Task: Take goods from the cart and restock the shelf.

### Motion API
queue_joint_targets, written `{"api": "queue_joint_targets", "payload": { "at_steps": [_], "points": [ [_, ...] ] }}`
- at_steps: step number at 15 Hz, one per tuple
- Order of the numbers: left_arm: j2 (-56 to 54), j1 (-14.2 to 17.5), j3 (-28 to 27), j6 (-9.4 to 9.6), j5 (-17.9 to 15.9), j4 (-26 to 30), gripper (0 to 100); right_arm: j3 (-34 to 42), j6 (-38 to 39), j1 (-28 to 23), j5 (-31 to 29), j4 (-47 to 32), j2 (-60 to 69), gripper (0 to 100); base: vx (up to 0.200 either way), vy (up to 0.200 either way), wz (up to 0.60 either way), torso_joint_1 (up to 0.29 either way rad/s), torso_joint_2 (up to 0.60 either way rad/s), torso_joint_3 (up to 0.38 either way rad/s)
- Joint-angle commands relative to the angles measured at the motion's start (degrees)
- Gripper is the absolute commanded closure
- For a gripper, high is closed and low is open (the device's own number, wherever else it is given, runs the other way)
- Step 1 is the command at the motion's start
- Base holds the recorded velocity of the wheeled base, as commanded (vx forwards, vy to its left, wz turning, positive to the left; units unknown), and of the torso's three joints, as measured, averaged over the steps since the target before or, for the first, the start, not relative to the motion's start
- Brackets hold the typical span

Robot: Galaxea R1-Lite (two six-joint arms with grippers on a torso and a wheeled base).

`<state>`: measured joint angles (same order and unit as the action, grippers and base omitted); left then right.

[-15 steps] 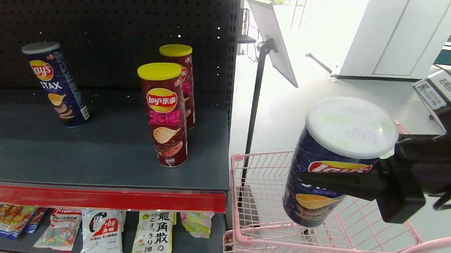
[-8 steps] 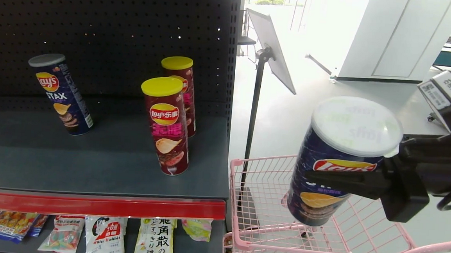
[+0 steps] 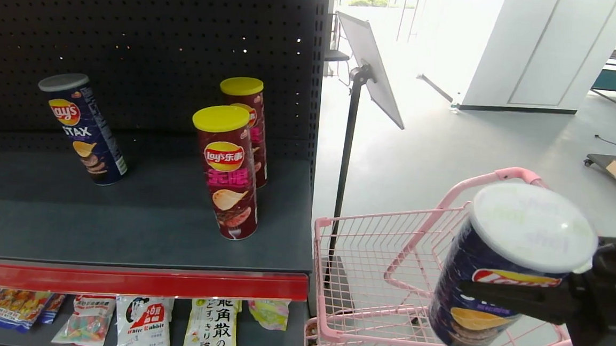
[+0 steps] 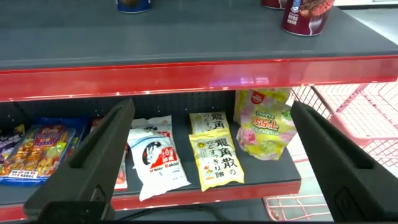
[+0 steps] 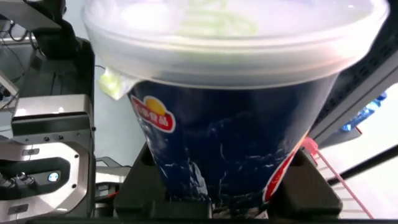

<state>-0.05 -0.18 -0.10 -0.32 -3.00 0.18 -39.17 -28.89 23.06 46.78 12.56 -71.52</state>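
Right hand (image 3: 508,303): clamped on the blue can (image 3: 532,227), held over the cart (image 3: 380,216);
Left hand (image 4: 211,155): spread wide, empty;
Progress: three cans (image 3: 225,173) stand on the shelf (image 3: 139,221); this one remains to place

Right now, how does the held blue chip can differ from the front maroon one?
The blue chip can has a whitish lid; the front maroon chip can a yellow one. The blue one sits in the right hand over the pink cart; the maroon one stands on the shelf. Both are tall tubes.
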Motion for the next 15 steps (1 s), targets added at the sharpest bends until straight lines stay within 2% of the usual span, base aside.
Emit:
{"api": "queue_joint_targets", "payload": {
  "at_steps": [1,6,9,15],
  "points": [
    [0.0,0.0,0.0,-0.03,0.0,0.0,0,2.7,-0.3,0.8,-1.8,0.0,3.8,100,0.0,0.0,0.0,0.0,0.0,0.0],
    [0.0,0.0,0.0,-0.39,0.0,0.0,0,1.6,0.3,7.7,-10.6,0.1,3.9,100,0.0,0.0,0.0,0.0,0.0,0.0],
    [0.0,0.0,0.0,-0.83,0.0,0.0,0,-1.3,1.7,10.5,-13.5,0.1,3.2,100,0.0,0.2,0.0,0.004,0.0,0.004],
    [0.0,0.0,0.0,-0.74,-0.1,0.0,0,-3.7,2.1,12.0,-13.8,0.0,3.0,100,0.0,0.2,0.0,0.006,0.0,0.004]
  ]
}}
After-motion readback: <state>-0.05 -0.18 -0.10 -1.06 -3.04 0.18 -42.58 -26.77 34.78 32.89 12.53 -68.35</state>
